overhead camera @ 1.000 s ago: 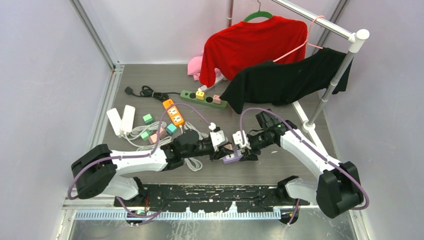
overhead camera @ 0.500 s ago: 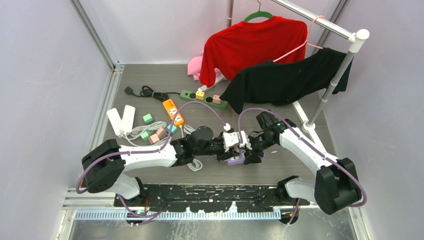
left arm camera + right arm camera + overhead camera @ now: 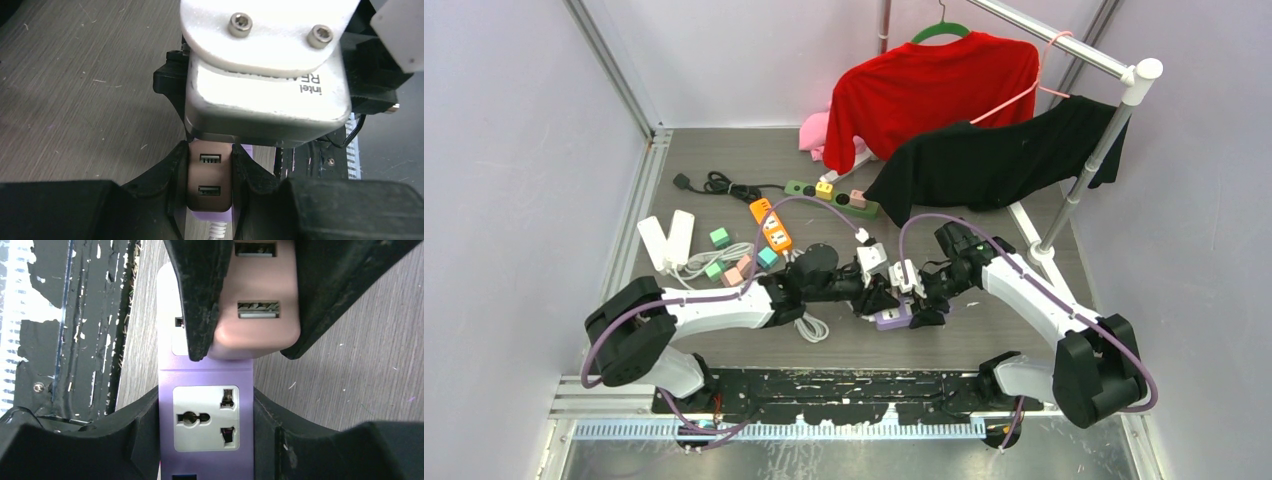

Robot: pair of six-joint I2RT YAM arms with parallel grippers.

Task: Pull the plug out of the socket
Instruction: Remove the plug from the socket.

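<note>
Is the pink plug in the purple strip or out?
Out, apparently: the pink plug is held off the purple strip, shifted over its edge, the left fingers clamped on its sides.

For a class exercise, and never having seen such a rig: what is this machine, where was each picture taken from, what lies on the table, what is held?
Two robot arms stand side by side, each ending in a two-finger gripper. The wide picture looks down from above and behind; the close-ups come from a camera on each wrist. On the table lie an orange power strip, a green power strip and cables; a red shirt and a black shirt hang on a rail. The left gripper is shut on a pink USB plug; the right gripper clamps the purple power strip under it.
</note>
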